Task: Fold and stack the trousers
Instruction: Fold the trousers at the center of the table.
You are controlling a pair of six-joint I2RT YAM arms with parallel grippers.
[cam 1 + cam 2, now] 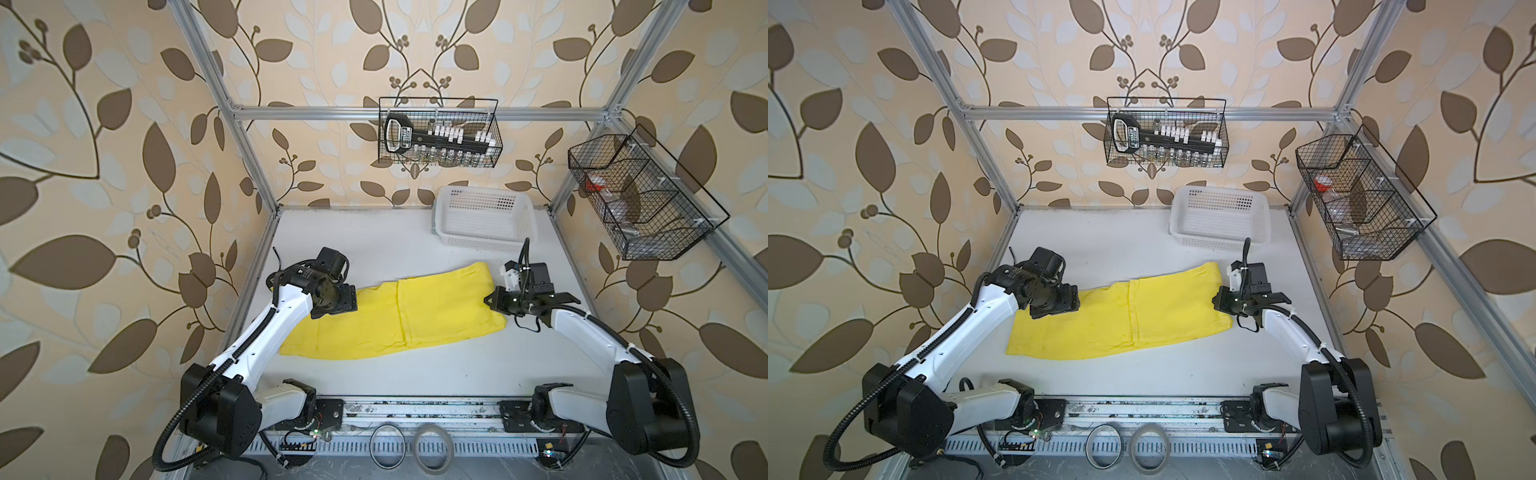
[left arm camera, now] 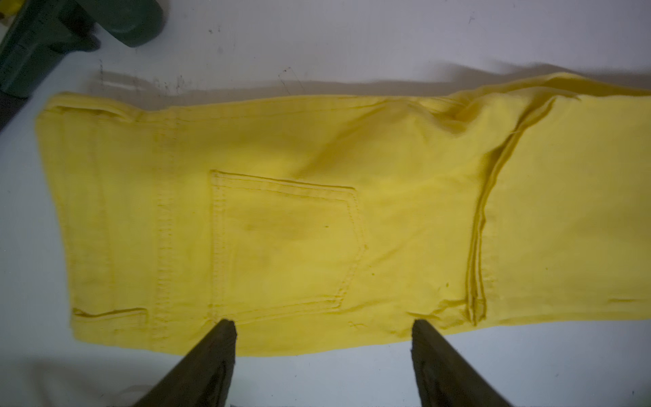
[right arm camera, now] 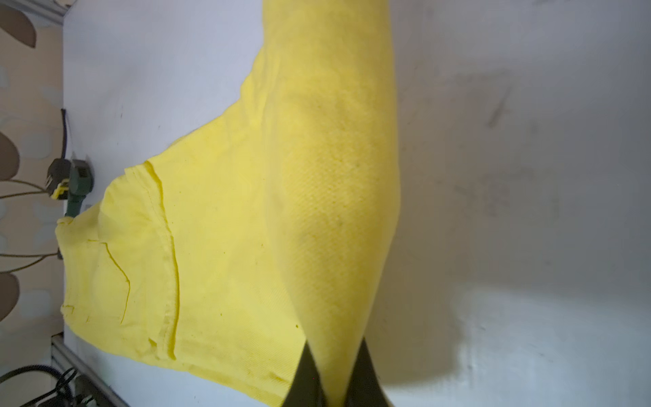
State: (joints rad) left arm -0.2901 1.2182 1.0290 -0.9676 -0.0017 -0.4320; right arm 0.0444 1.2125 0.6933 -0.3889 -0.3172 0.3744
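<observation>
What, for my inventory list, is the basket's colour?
The basket is plain white, perforated with small holes; it shows best in a top view.

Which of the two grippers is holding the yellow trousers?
The right gripper: its jaws are shut on the trousers. The left gripper hangs open over them, gripping nothing.

- soft cloth trousers (image 1: 399, 316): plain bright yellow, with stitching in the same yellow.
- perforated plastic basket (image 1: 482, 243), far right: white, with a regular grid of small holes.
- flat tabletop (image 1: 374, 249): white, with faint grey scuffs.
- wallpaper (image 1: 83, 166): cream, with brown and pale leaves.
- wire basket on the far wall (image 1: 440, 160): black mesh.
</observation>
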